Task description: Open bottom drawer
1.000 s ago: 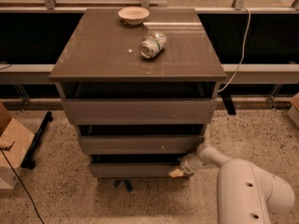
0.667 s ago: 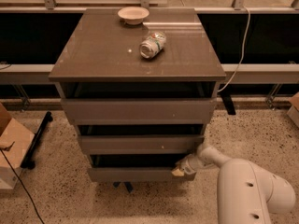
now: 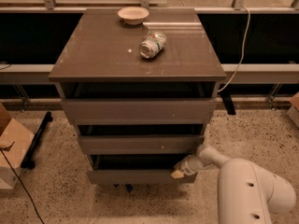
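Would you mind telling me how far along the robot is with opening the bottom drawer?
Partly done: the bottom drawer stands a little way out, its front forward of the middle drawer, with a dark gap behind its top edge. In hand: the gripper is at the right end of that front's top edge. Left: probably drawing it out further, as little of the inside shows.

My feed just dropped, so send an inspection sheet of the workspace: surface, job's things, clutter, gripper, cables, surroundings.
Surface: glossy cabinet top
Job's things: bottom drawer, dark gap above its front
Clutter: bowl at the back; can lying on its side
Gripper: gripper at the bottom drawer's right end
Cables: white cable hanging right of the cabinet; dark cable on the floor, left
Surroundings: speckled floor; cardboard box at left
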### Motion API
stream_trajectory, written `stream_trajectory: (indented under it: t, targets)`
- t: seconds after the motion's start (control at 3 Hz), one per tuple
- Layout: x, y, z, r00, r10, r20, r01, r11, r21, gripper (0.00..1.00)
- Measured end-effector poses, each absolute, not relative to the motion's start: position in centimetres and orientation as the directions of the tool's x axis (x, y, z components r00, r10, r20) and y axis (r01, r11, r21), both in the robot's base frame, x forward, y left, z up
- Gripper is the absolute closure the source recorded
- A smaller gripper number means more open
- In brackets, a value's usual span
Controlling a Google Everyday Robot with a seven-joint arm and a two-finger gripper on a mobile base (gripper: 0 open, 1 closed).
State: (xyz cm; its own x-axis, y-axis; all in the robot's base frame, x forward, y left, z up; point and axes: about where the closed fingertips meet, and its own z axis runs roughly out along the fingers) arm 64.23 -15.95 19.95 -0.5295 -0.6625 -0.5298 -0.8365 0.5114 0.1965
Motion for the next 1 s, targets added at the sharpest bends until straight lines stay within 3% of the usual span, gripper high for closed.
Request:
stream_trajectory:
  t: [1.0]
  targets:
    - [64.08,-15.5,19.76,-0.525,-0.676,-0.517,-0.838,0.517,0.175,0.34]
